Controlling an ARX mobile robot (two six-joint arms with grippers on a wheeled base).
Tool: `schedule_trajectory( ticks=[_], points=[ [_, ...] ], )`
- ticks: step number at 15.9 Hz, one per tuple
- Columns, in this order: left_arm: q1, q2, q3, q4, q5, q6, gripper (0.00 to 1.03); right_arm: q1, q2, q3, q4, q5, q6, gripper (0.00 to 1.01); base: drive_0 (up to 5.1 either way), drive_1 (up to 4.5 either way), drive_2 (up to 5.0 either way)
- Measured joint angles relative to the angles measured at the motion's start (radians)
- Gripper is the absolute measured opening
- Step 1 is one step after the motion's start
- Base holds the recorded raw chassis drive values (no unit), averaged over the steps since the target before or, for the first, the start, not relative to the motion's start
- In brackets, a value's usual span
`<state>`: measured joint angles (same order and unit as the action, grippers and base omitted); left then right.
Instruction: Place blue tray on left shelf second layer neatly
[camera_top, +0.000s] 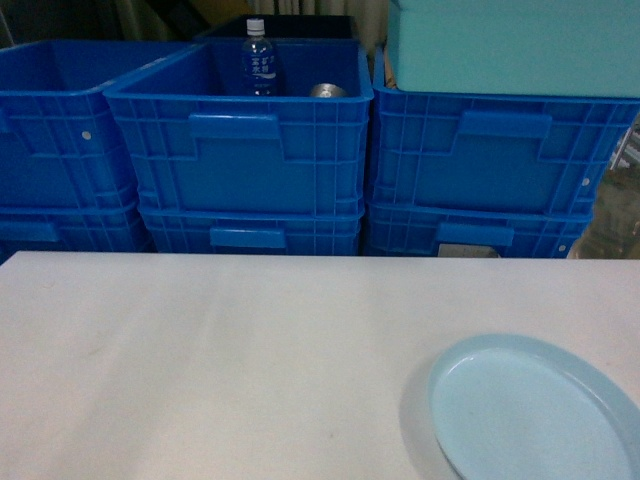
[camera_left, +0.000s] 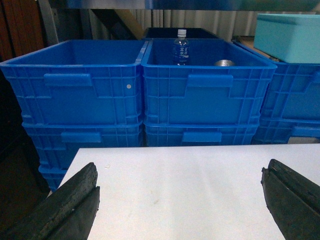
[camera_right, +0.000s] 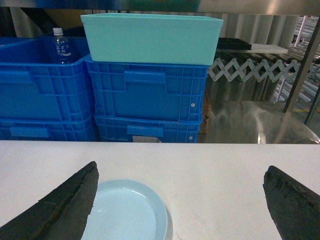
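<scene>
The pale light-blue round shallow tray (camera_top: 535, 415) lies flat near the white worktop's (camera_top: 200, 360) front right corner. Both grippers, left (camera_left: 180, 200) and right (camera_right: 180, 200), hang spread and empty. Its glossy, low rim could slip from a pinch.

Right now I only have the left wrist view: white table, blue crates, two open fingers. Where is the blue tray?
Observer: The blue tray lies flat on the white table, at its near right corner in the head view.
Operator: Is anything holding it?
Observer: No. The right gripper is open, its left finger overlapping the tray's left edge in the right wrist view; contact cannot be told.
Operator: Any steel rack visible?
Observer: Right wrist view only: shiny metal uprights to the right of the crates.
</scene>
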<state>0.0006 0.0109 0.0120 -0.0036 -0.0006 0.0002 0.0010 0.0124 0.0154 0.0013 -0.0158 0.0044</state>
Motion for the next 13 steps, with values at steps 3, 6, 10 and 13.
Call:
schedule_trajectory(
  ticks=[3,6,10,13],
  points=[
    [0.000,0.000,0.000,0.000,0.000,0.000,0.98,0.000,0.000,0.000,0.000,0.000,0.000,0.98,0.0,0.00,0.0],
    [0.000,0.000,0.000,0.000,0.000,0.000,0.98,0.000,0.000,0.000,0.000,0.000,0.000,0.98,0.0,0.00,0.0],
    [0.000,0.000,0.000,0.000,0.000,0.000,0.98,-0.010,0.215,0.023,0.138,-0.087,0.074,0.98,0.0,0.00,0.0],
    [0.000,0.000,0.000,0.000,0.000,0.000,0.98,-0.086,0.840,0.262,0.364,-0.322,0.257,0.98,0.0,0.00,0.0]
  ],
)
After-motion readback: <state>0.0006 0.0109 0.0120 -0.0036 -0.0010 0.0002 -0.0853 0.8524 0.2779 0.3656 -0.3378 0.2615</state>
